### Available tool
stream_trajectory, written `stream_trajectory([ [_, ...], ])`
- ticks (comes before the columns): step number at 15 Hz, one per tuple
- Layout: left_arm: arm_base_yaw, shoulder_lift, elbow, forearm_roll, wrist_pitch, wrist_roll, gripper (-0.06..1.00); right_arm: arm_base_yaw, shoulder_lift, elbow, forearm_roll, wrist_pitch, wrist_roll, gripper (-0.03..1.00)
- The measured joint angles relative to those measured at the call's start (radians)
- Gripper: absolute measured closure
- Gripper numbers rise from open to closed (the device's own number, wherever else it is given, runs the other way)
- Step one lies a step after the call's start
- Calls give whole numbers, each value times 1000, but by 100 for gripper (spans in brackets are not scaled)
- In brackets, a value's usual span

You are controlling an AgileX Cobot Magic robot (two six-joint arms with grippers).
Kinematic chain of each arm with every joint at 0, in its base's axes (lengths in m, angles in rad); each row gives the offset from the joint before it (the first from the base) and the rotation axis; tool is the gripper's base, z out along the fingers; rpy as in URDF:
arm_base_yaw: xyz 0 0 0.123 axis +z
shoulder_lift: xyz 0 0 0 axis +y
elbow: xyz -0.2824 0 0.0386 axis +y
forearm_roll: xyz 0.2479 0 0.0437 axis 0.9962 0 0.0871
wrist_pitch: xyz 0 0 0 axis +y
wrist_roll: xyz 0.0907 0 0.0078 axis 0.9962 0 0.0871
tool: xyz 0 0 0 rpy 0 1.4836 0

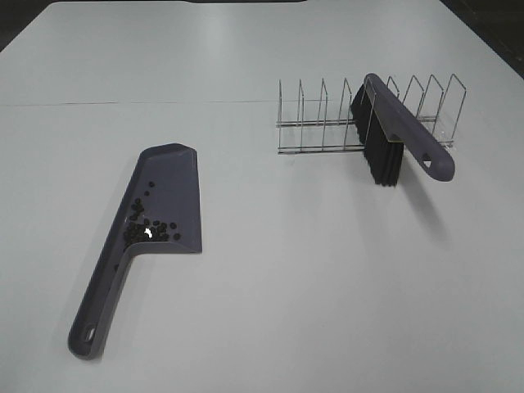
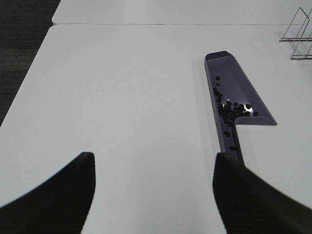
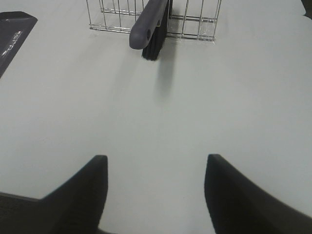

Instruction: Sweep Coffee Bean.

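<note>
The purple-grey dustpan lies flat on the white table, left of centre, handle toward the front. Coffee beans lie in a cluster inside it near the handle end; they also show in the left wrist view inside the dustpan. The brush, purple handle and black bristles, rests in the wire rack at the back right; it also shows in the right wrist view. My left gripper is open and empty, back from the dustpan. My right gripper is open and empty, well short of the brush.
The wire rack stands on the white table. A seam between two table tops runs across the back. The table's left edge drops to a dark floor.
</note>
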Motion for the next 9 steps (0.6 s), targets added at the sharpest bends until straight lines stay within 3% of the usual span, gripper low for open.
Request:
stream_trajectory([
  [9, 44, 0, 0, 0, 0, 0, 33, 0, 0, 5, 5, 0, 0, 43],
])
